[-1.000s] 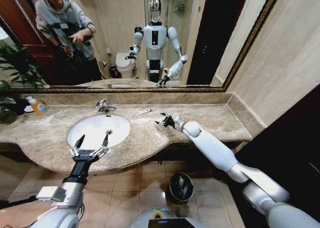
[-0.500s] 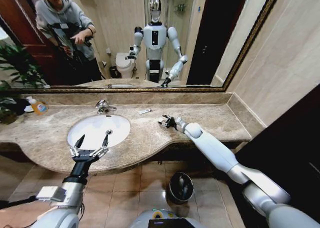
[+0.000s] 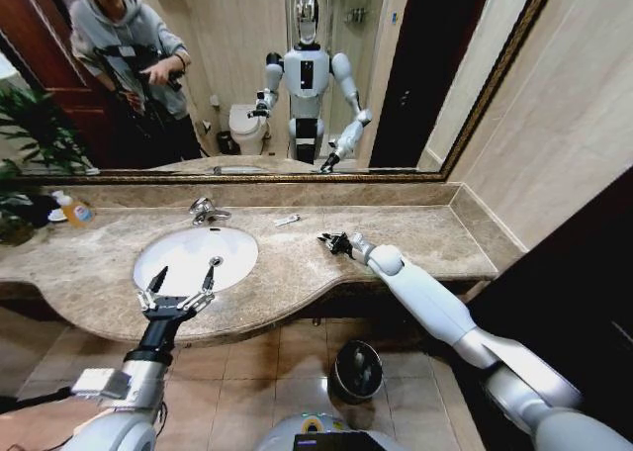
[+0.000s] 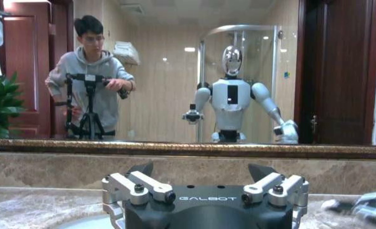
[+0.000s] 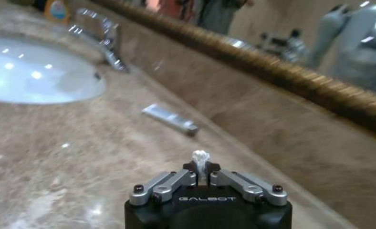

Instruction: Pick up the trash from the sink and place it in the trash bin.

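Trash is pinched in the right tool [image 3: 331,241], just right of center in the head view: a small white scrap [image 5: 201,157] pokes out between fingers pressed together on it, low and central in the right wrist view. That tool hovers over the brown marble bench [image 3: 415,235], to the right of the sink [image 3: 196,256].

To finish this step well, the grip probably needs to stay firm, since the scrap looks thin and only a tip shows. The arm would have to lift clear of the bench edge and carry down to the bin [image 3: 357,370], at lower center of the head view on the floor.

The left tool [image 3: 178,291] hangs at lower left, over the sink's near rim, its fingers spread wide and holding nothing.

Counted: two tools; one sink with one faucet [image 3: 206,211]; one bin. One more piece of trash, a long flat packet [image 3: 287,220], lies on the bench near the back wall, above center. One bottle of orange liquid [image 3: 74,210] stands at far left. The sink bowl looks bare.
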